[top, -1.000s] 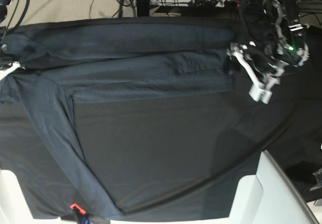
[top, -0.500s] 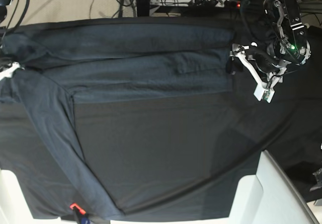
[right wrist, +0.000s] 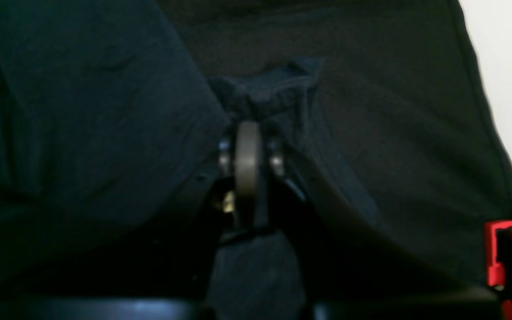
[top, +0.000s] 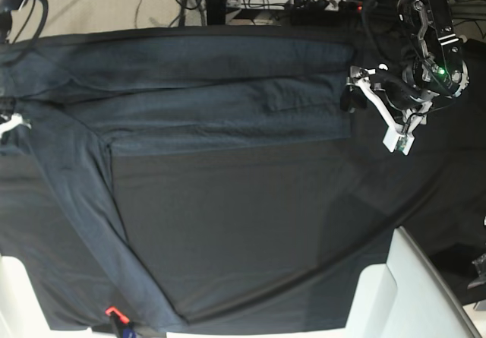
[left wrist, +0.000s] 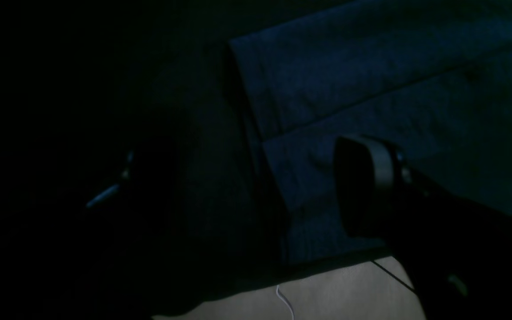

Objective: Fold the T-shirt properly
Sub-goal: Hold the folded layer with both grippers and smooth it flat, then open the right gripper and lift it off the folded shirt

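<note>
A big black table cloth (top: 250,232) covers the table. The dark slate-grey T-shirt (top: 205,87) lies along its far side. The right gripper (right wrist: 248,133) pinches a bunch of shirt at the left. The left gripper (top: 376,114), jaws spread wide, hangs just beside the shirt's right edge.

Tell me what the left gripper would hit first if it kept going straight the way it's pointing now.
Probably the T-shirt: the left gripper, jaws open, points at the shirt's folded edge right beside it. Depth is unclear, so it might touch the black table covering just short of that edge.
</note>
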